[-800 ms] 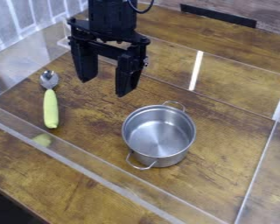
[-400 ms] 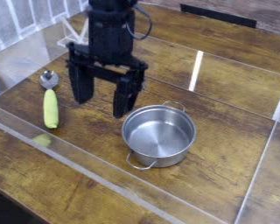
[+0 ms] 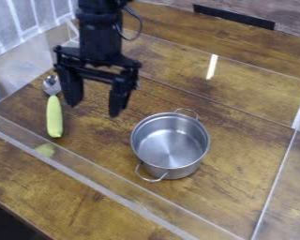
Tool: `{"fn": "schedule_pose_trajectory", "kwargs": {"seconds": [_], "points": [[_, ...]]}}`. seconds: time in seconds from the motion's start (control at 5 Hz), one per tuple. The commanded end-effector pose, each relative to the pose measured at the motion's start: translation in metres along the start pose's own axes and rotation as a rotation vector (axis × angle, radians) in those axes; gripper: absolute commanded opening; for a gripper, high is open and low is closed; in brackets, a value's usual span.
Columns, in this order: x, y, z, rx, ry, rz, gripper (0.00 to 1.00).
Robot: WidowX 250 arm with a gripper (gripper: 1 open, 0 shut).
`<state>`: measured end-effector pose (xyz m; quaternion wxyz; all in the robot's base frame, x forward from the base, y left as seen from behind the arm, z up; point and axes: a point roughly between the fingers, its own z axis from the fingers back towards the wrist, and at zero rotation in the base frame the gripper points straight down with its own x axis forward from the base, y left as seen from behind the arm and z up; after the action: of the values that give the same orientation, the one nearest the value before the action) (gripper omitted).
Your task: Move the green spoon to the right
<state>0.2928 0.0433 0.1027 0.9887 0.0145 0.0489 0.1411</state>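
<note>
One spoon (image 3: 55, 116) | bowl partly hidden, perhaps by jaws (image 3: 95, 94)

The arm (image 3: 100, 21) is black to very dark, narrow along its upper length and widening into a broad, boxy gripper (image 3: 97, 96). The gripper has a wide crosspiece with rounded knobs along it and two thick, blocky fingers, all in the same dark tone. A thin dark cable (image 3: 136, 19) loops beside the arm near the top; finer details are blurred.
</note>
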Motion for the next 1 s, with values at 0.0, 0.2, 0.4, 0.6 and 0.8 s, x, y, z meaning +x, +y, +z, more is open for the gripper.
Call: {"fn": "schedule_pose_trajectory", "kwargs": {"seconds": [0.0,0.2,0.4,0.6,0.8], "points": [[0.006,0.016,0.008,0.003,-0.075,0.096,1.0],[0.003,0.018,0.003,0.017,-0.078,0.107,1.0],[0.004,0.022,-0.005,0.02,-0.096,0.143,1.0],[0.015,0.036,-0.008,0.016,-0.122,0.256,1.0],[0.024,0.05,-0.013,0.008,-0.142,0.34,1.0]]}}
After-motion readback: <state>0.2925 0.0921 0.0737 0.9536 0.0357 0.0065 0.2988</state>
